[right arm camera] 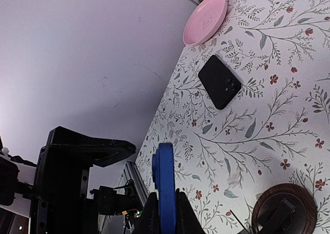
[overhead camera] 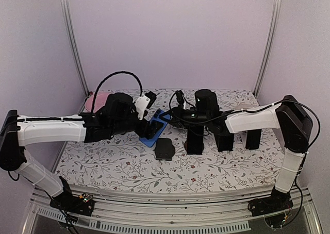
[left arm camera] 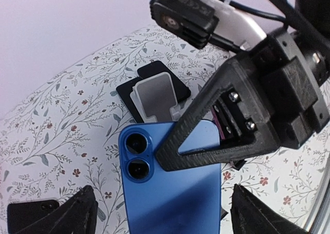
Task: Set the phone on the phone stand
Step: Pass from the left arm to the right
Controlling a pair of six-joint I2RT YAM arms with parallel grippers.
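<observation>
A blue phone [overhead camera: 156, 127] hangs above the table between my two arms, camera side up. My right gripper [right arm camera: 166, 213] is shut on one end of it, and the phone [right arm camera: 165, 182] shows edge-on between its fingers [right arm camera: 149, 216]. In the left wrist view that right finger crosses the phone [left arm camera: 175, 193] near its lenses. My left gripper [left arm camera: 165, 216] is open, its fingertips [left arm camera: 77, 213] standing off either long side of the phone. The phone stand [left arm camera: 154, 92], a black base with a grey plate, sits on the table beyond the phone, also seen as the black stand [overhead camera: 165, 148].
A pink plate [right arm camera: 205, 19] lies at the far left corner, pink plate [overhead camera: 98, 101]. A black phone [right arm camera: 220, 81] lies flat near it. Three black blocks [overhead camera: 195, 141] stand in a row at the right. A brown round object [right arm camera: 283, 208] sits under the right arm.
</observation>
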